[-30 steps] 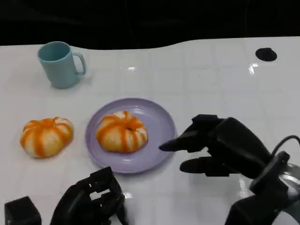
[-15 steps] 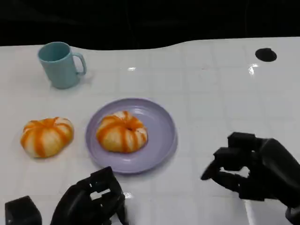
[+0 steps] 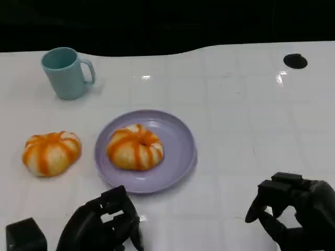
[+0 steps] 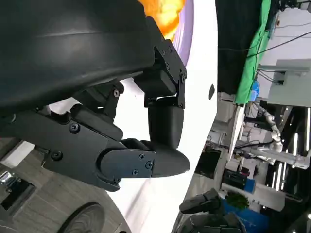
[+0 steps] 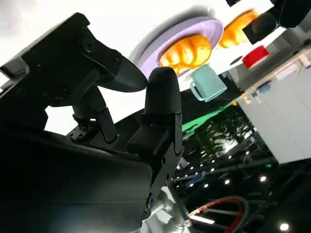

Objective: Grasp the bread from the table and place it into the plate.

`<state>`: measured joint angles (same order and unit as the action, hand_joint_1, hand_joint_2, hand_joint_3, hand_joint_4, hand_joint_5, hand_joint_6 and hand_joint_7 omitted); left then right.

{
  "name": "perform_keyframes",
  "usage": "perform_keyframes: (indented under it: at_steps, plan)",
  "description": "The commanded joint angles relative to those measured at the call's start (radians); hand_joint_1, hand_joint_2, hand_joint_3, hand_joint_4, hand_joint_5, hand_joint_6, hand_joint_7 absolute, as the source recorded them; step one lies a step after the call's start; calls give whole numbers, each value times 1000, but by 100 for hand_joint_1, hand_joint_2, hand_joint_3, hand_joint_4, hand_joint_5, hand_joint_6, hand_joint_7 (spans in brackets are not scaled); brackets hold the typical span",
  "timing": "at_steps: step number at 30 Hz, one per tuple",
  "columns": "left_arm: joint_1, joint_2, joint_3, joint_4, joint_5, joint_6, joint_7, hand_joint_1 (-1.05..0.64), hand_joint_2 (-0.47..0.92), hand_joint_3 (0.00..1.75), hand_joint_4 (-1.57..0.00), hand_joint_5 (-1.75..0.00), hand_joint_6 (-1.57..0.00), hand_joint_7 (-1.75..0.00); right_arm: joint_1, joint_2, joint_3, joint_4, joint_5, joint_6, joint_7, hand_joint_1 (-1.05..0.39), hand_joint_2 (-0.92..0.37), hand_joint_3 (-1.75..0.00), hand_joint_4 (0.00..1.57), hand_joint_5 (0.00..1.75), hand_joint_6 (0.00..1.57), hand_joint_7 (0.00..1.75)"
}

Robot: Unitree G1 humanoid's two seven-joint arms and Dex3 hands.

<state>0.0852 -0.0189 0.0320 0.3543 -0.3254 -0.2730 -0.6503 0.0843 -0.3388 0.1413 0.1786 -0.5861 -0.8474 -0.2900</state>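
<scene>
Bread, two striped orange-and-cream buns of it, lies on the white counter (image 3: 235, 104). Furthest back on the left in the head view stands a teal mug (image 3: 65, 72), upright near the counter's far edge, its handle turned toward the middle. Nearer the robot and still on the left, one bun (image 3: 51, 152) sits directly on the counter, just beside the plate but apart from its rim. Below it at the picture's lower edge is the left hand (image 3: 102, 224), low over the counter near the plate's near rim; its fingers (image 3: 121, 205) are curled inward with nothing in them, and the left wrist view shows the same folded fingers closed on nothing. A small black block (image 3: 23, 235) shows at the bottom left corner beside that hand.

In the middle lies the lavender plate (image 3: 180, 136), flat on the counter, with the second bun (image 3: 135, 147) resting inside it, a little left of centre. The right wrist view shows this bun on the plate, the mug beyond it and the other bun off to one side.

To the right the right hand (image 3: 296, 209) hangs at the lower right corner, well apart from the plate, its fingers bent inward and holding nothing. A round black spot (image 3: 296, 60) marks the counter's far right corner.
</scene>
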Motion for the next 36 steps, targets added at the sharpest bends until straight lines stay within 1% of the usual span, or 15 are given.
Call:
perform_keyframes:
  at_steps: [1, 7, 10, 15, 21, 24, 32, 36]
  plan:
    - [-9, 14, 8, 6, -14, 5, -8, -58, 76, 55, -77, -175, -69, -149, 8, 16, -8, 46, 4, -24, -40, -11, -34, -137, 79, 174, 72, 138]
    - [-12, 20, 11, 14, -20, -2, -13, -59, 75, 54, -78, -175, -69, -150, -13, 30, -2, 111, -50, -57, -108, -10, -34, -135, 80, 173, 74, 138]
    - [-15, 21, 13, 23, -23, -9, -20, -59, 76, 55, -78, -175, -69, -150, -28, 33, 1, 146, -71, -61, -137, -11, -34, -137, 79, 172, 73, 139]
    - [-24, 23, 17, 38, -29, -7, -33, -59, 76, 54, -77, -175, -69, -150, -61, 36, 11, 216, -69, -84, -172, -12, -33, -137, 78, 172, 73, 140]
    - [-30, 25, 19, 44, -16, -11, -22, -60, 76, 52, -77, -175, -69, -150, -92, 37, 24, 274, -59, -112, -187, -12, -30, -139, 80, 171, 75, 135]
    - [-32, 25, 20, 48, -18, -13, -26, -60, 77, 52, -77, -175, -70, -150, -101, 37, 29, 293, -54, -122, -184, -12, -31, -137, 80, 169, 76, 133]
    - [-34, 24, 21, 57, -28, -13, -39, -61, 78, 48, -78, -175, -71, -148, -102, 38, 33, 305, -23, -126, -158, -13, -30, -139, 81, 169, 79, 130]
    - [-35, 20, 19, 68, -17, -30, -36, -61, 79, 47, -79, -175, -71, -149, -102, 33, 29, 316, -28, -135, -165, -13, -29, -140, 81, 169, 79, 130]
